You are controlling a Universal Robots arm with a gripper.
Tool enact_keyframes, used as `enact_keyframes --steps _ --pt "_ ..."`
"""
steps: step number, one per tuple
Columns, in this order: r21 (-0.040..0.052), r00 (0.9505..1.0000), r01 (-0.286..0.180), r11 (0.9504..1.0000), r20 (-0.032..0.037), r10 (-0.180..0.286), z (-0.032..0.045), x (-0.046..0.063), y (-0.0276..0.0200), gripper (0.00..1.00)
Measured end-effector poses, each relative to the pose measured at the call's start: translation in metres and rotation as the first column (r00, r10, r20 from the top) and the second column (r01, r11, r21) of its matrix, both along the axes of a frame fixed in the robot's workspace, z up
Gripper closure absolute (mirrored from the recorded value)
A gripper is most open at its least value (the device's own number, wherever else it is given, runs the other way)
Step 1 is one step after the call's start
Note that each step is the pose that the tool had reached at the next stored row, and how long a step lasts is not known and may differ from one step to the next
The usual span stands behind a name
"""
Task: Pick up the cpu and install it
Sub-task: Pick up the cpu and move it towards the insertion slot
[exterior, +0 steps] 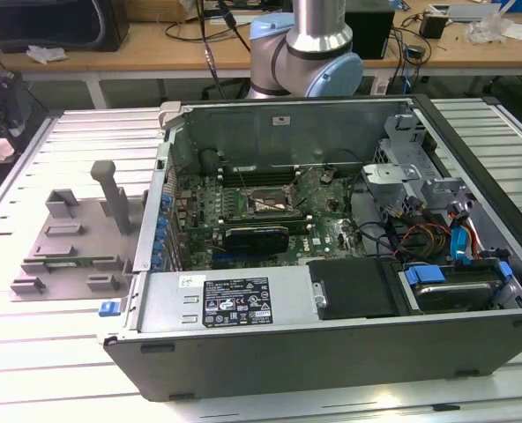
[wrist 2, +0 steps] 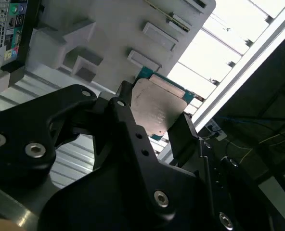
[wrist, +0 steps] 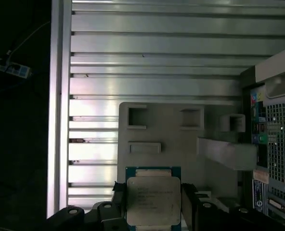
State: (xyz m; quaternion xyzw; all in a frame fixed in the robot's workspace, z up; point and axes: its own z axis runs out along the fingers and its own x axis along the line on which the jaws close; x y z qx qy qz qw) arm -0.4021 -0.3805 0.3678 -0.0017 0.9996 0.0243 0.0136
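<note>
The cpu (wrist: 152, 198) is a flat square chip with a silver-grey metal top and a green edge. It sits between the two black fingers of my gripper (wrist: 153, 204), which is shut on it. In the second wrist view the cpu (wrist 2: 158, 107) is pinched at two opposite sides by the gripper (wrist 2: 154, 116). It hangs in the air above the grey plastic tray (wrist: 181, 139), well clear of it. The dark metal-framed socket (exterior: 263, 203) lies open on the motherboard inside the computer case (exterior: 331, 300).
The grey tray (exterior: 67, 247) with upright blocks lies on the slatted metal table (exterior: 32, 352) at the exterior view's left of the case. Cables, a drive cage and a power supply (exterior: 234, 300) crowd the case. The arm's base (exterior: 305, 53) stands behind the case.
</note>
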Motion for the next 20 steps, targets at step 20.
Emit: enact_keyframes --steps 20 --pt "0.0 1.0 0.0 1.0 0.0002 0.0 0.0183 0.053 0.001 0.45"
